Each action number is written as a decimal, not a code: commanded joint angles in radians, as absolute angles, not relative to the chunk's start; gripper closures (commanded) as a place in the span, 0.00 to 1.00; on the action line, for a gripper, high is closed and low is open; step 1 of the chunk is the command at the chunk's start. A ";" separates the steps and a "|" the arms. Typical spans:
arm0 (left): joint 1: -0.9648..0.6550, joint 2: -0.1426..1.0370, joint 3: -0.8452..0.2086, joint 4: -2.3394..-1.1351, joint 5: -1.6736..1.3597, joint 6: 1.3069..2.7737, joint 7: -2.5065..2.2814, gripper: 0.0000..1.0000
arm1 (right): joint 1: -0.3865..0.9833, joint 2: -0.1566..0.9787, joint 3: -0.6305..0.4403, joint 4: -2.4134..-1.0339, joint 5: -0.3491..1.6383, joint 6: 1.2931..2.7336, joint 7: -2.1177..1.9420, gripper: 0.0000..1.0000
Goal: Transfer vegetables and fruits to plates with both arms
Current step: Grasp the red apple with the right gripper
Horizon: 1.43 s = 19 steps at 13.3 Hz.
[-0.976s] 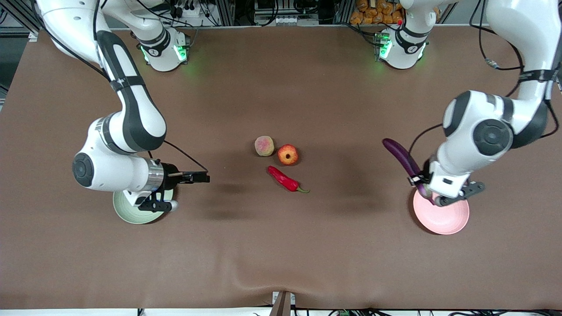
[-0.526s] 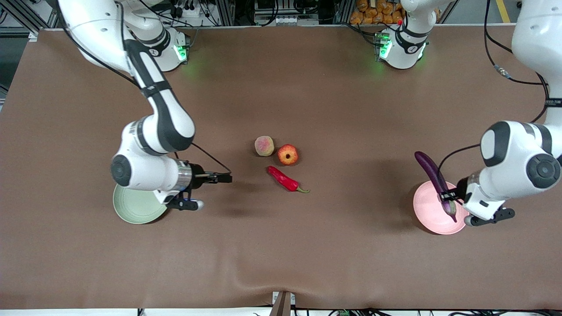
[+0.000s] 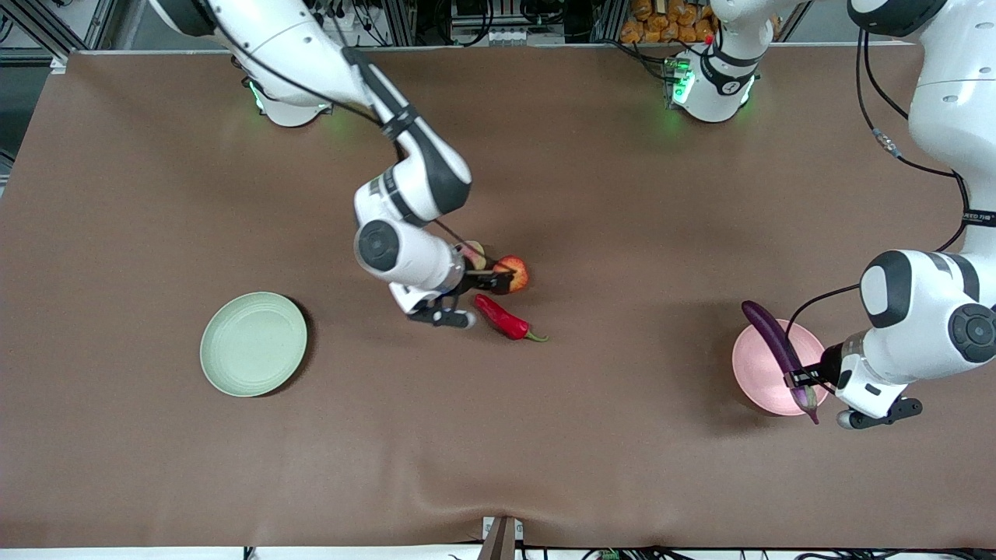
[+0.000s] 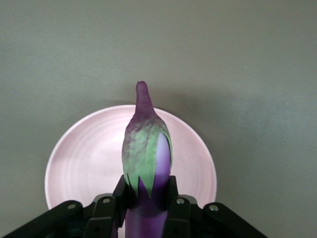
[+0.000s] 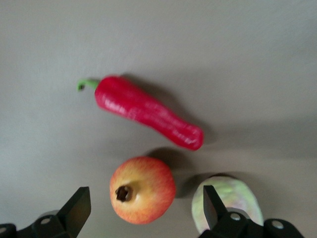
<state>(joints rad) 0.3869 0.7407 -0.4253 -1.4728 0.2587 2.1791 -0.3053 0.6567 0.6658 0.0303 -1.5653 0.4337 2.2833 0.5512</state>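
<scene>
Hovering over pomegranate [image 5: 142, 190] mid-table, right gripper [image 5: 143, 210] spread wide | eggplant [image 4: 146, 163] clamped by left gripper [image 4: 147, 203] above pink plate [image 4: 81, 158]

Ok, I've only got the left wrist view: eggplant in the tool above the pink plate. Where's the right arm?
Observer: While your left tool grips the eggplant over the pink plate, the right tool hangs open over the pomegranate, mid-table.
Operator: What else lies there?
Observer: The peach beside the pomegranate, and the chili nearer the front camera.
Operator: And the green plate?
Observer: The green plate sits toward the right arm's end, nothing on it.
</scene>
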 commanded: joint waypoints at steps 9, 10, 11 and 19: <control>0.394 0.759 -0.403 -1.451 0.281 2.226 -0.302 1.00 | 0.752 0.758 0.021 -1.531 0.239 2.404 0.575 0.00; 0.394 0.761 -0.403 -1.451 0.279 2.226 -0.301 1.00 | 0.753 0.759 0.021 -1.531 0.239 2.408 0.577 0.00; 0.394 0.764 -0.405 -1.451 0.275 2.226 -0.299 1.00 | 0.764 0.761 0.021 -1.531 0.239 2.420 0.604 0.00; 0.394 0.787 -0.403 -1.453 0.275 2.263 -0.296 1.00 | 0.798 0.782 0.021 -1.531 0.241 2.476 0.678 0.00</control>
<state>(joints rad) 0.3933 0.7806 -0.4007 -1.4676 0.2588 2.2552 -0.3046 0.7882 0.7694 0.0282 -1.5530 0.2543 2.4760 0.6560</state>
